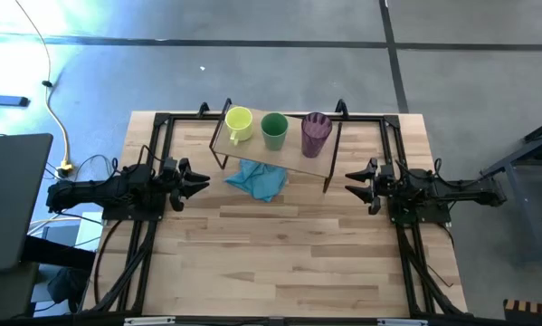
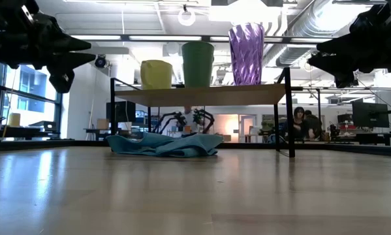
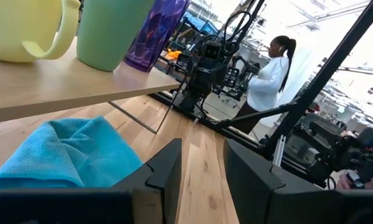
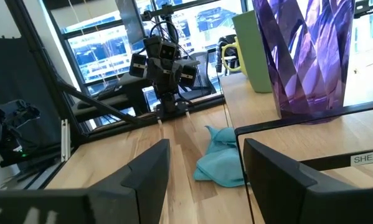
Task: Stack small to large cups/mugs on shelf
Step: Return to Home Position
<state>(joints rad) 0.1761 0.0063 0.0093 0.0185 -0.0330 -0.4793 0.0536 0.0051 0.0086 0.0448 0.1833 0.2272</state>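
Note:
The yellow mug, the green cup and the purple tumbler stand upright in a row on the wooden shelf, bottoms on its board, from the table's left to right. They also show in the low view: mug, cup, tumbler. My left gripper is open and empty, left of the shelf. My right gripper is open and empty, right of the shelf.
A crumpled blue cloth lies on the table under and in front of the shelf. The shelf stands on thin dark legs at the table's far side. A person is in the room beyond the table.

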